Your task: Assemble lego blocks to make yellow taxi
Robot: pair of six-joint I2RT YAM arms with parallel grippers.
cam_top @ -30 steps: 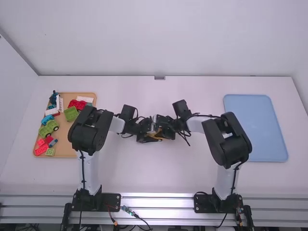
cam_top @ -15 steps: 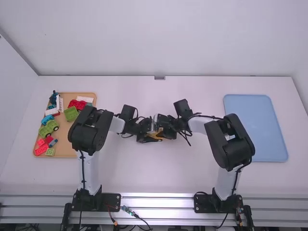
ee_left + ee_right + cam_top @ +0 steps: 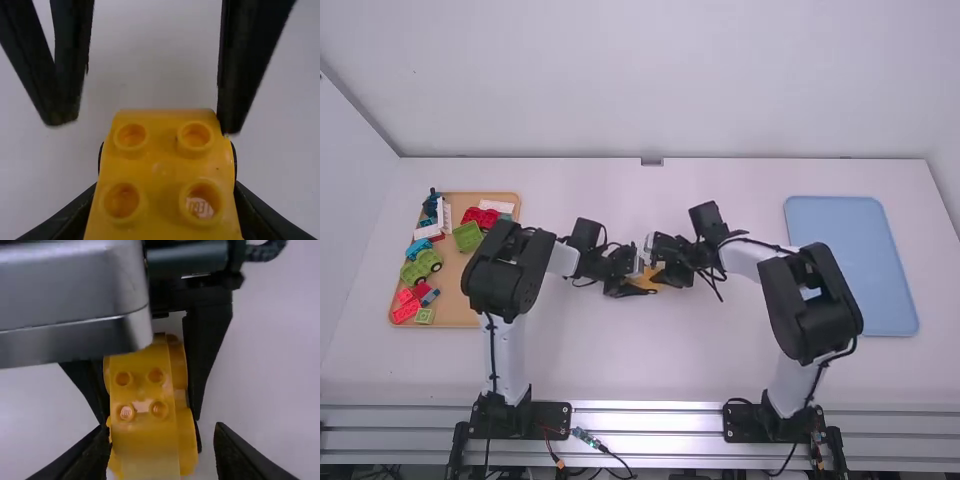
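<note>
The left tool (image 3: 638,281) is pinching the yellow taxi body (image 3: 162,167) by its sides, four studs showing in the left wrist view. The right wrist view is showing rounded yellow parts, and the right tool's (image 3: 664,264) fingers are standing spread, seemingly with room either side. In the high view, both are meeting mid-counter (image 3: 620,365), well apart from the tan tray (image 3: 460,290), blue tray (image 3: 850,260) and far edge.

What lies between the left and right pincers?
Yellow blocks, as the high view shows. The left pincer grips them; the right pincer stands open there.
</note>
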